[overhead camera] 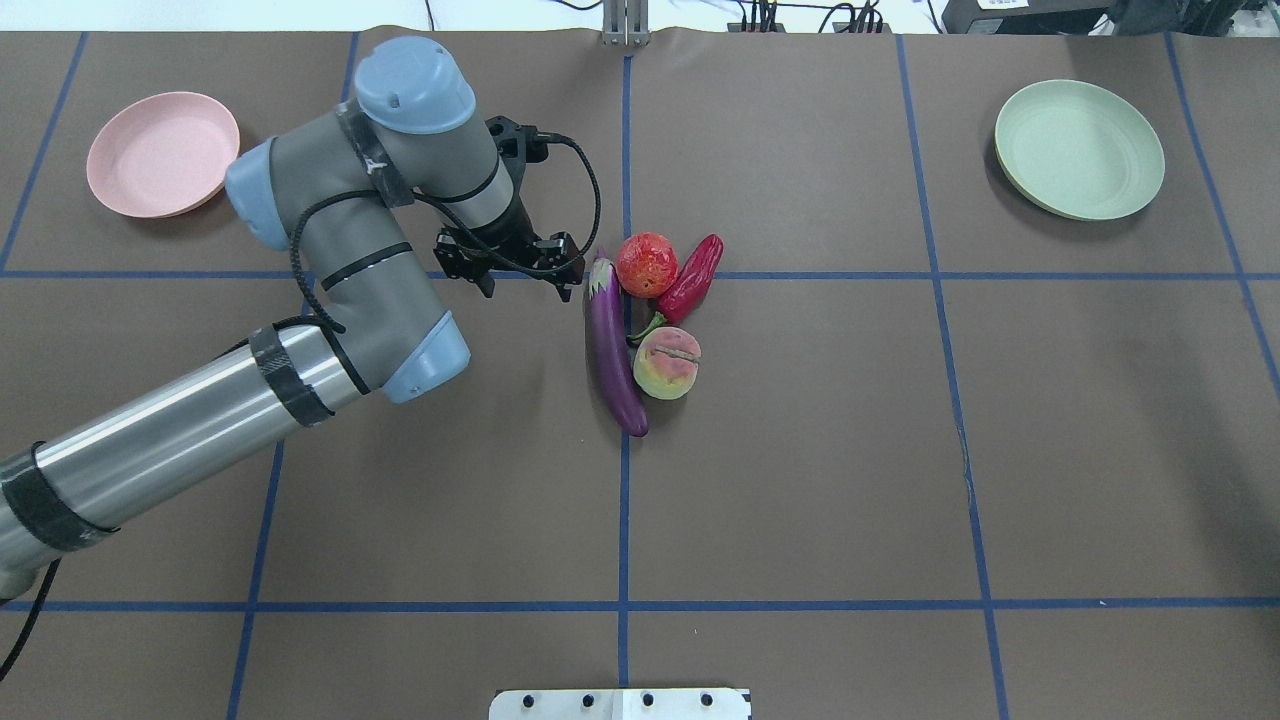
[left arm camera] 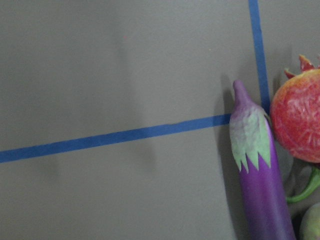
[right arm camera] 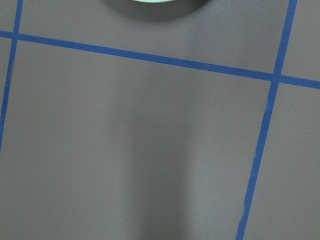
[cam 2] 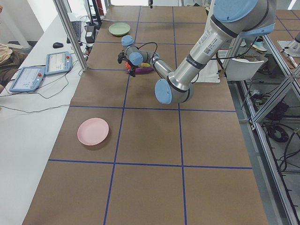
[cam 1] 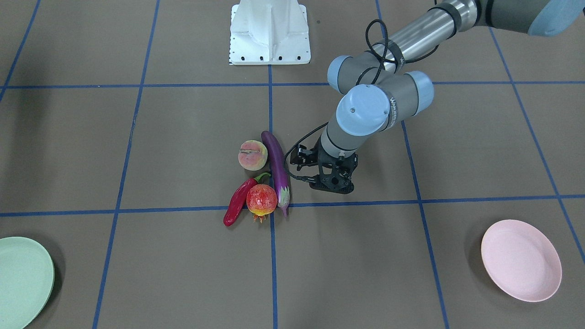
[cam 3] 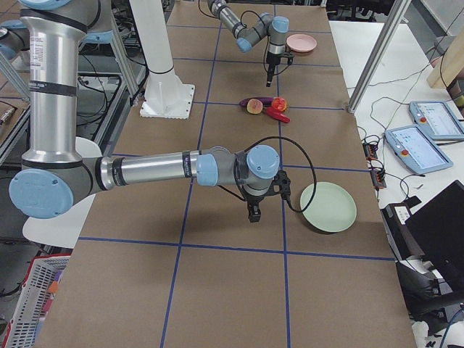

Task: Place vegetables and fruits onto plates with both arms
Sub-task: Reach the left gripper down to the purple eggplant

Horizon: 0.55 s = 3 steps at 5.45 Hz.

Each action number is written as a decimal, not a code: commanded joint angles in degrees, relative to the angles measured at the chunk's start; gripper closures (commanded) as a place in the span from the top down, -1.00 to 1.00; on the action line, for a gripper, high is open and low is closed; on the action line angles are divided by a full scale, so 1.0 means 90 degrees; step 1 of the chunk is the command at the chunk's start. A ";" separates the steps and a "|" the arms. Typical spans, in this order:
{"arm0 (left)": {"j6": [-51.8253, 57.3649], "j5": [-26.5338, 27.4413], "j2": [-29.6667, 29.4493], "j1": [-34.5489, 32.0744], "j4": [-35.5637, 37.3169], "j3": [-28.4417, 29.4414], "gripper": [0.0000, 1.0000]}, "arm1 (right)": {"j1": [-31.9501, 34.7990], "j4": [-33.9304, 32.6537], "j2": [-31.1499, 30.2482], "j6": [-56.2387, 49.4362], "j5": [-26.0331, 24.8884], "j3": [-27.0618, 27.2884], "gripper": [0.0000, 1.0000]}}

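The purple eggplant [cam 1: 277, 169] lies mid-table, cap towards the operators' side. The peach [cam 1: 252, 155], the red chili pepper [cam 1: 236, 203] and the pomegranate [cam 1: 261, 199] are bunched against its side. My left gripper [overhead camera: 527, 285] points down, open and empty, just beside the eggplant's [overhead camera: 612, 350] capped end; the left wrist view shows that cap [left arm camera: 248, 132] and the pomegranate [left arm camera: 297, 125]. The pink plate [overhead camera: 162, 153] and the green plate [overhead camera: 1078, 148] sit empty at the far corners. My right gripper [cam 3: 254, 215] hangs low beside the green plate [cam 3: 328, 206]; I cannot tell if it is open.
The white base block [cam 1: 269, 32] stands at the robot's side of the table. Blue tape lines cross the brown mat. Teach pendants [cam 3: 423, 148] and cables lie on the side bench beyond the table edge.
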 commanded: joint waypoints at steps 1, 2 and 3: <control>-0.0582 0.0048 -0.0330 0.0132 -0.0350 0.0510 1.00 | 0.0000 -0.0007 -0.0002 -0.0001 0.0000 -0.0023 1.00; -0.0604 0.0048 -0.0331 0.0220 -0.0350 0.0520 1.00 | 0.0000 -0.0007 0.0007 0.0008 0.0000 -0.0023 1.00; -0.0643 0.0048 -0.0341 0.0337 -0.0350 0.0520 1.00 | 0.0000 -0.0016 -0.0002 0.0008 0.0000 -0.0042 1.00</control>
